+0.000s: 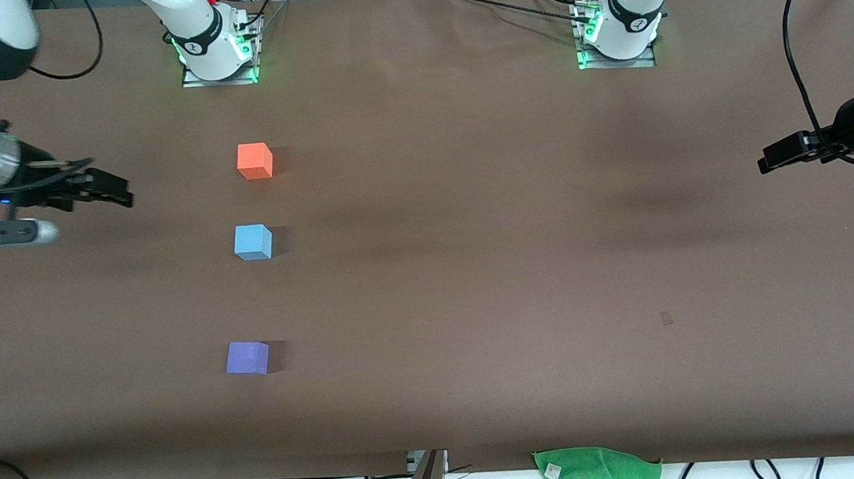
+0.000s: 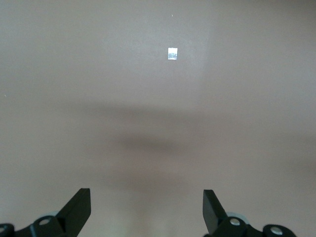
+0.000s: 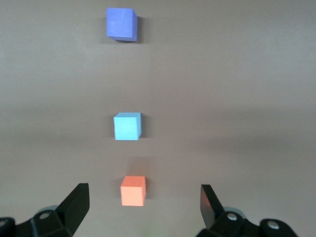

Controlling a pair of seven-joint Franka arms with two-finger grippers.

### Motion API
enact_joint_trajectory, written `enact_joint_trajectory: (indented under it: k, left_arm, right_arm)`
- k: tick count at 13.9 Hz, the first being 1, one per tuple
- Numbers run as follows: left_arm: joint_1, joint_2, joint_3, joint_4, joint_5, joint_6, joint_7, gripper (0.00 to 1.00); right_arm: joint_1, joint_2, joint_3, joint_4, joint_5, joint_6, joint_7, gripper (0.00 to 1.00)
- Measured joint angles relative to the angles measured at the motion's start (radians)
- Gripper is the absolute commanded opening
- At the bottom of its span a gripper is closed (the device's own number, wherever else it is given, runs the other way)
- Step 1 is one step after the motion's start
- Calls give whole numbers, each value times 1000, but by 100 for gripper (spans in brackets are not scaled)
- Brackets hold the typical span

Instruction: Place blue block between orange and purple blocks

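Note:
Three small cubes stand in a line on the brown table toward the right arm's end. The orange block [image 1: 255, 161] [image 3: 133, 190] is farthest from the front camera. The blue block [image 1: 253, 242] [image 3: 127, 126] stands between the other two, closer to the orange one. The purple block [image 1: 247, 357] [image 3: 121, 23] is nearest. My right gripper [image 1: 119, 193] [image 3: 144, 188] hovers open and empty over the table's edge at its own end, apart from the cubes. My left gripper [image 1: 771, 159] [image 2: 146, 191] waits open and empty over bare table at the left arm's end.
A green cloth [image 1: 597, 472] lies at the table's near edge. A small pale mark [image 1: 666, 318] [image 2: 172, 53] sits on the table surface toward the left arm's end. Cables run along the near edge and around the arm bases [image 1: 214, 48].

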Motion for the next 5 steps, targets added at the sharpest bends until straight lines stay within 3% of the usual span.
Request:
enact_joint_trajectory:
  k: [5]
  left_arm:
    - [-1, 0, -2, 0, 0, 0, 0, 100]
  right_arm:
    - [4, -2, 0, 3, -6, 2, -14, 99]
